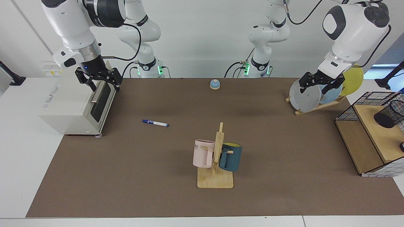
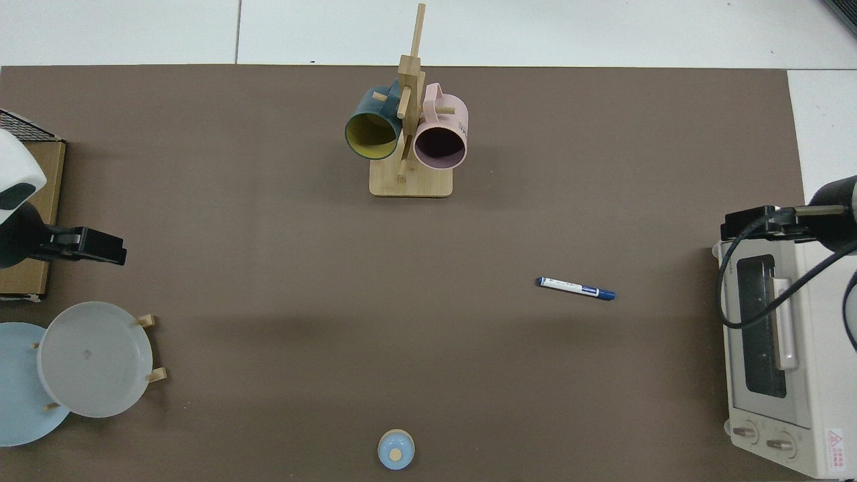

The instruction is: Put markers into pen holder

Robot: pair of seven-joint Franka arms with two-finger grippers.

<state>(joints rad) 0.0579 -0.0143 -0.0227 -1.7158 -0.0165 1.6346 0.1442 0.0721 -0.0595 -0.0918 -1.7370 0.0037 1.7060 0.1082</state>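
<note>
**Marker flat on table, both claws up and empty**

Mug rack (image 1: 215,170) nearest the camera in the facing view, pink mug (image 1: 203,153) and teal mug (image 1: 231,156) hung on it, well away from both claws.

Marker (image 1: 155,123) lies flat on the brown table (image 1: 132,176), alone, nothing touching it. It sits below and toward table centre from the right claw (image 1: 98,82), well apart from it. Top view: marker (image 2: 575,288) sits between the rack (image 2: 410,181) and the toaster oven (image 2: 780,361), nearer the oven.

Right claw hangs over the oven's (image 1: 74,105) door edge, above the handle, fingers apart, holding nothing. In the top view it (image 2: 753,224) shows edge-on at the oven's corner.

Pen holder (image 1: 391,114) lies on the wooden shelf (image 1: 375,138) inside the wire basket (image 1: 367,104), at the frame edge, partly cut off. It is low and outboard of the left claw (image 1: 318,84), apart from it, and far across the table from the marker.

Left claw hangs in front of the plate rack (image 1: 315,107), over the grey plate (image 1: 303,94), fingers apart, empty. Blue plate (image 1: 331,93) and yellow plate (image 1: 353,80) stand behind it. Top view: left claw (image 2: 100,246) beside the shelf, above the grey plate (image 2: 94,358).

Small blue bell (image 1: 215,84) at the far edge, between the two arm bases, well apart from both claws.
</note>
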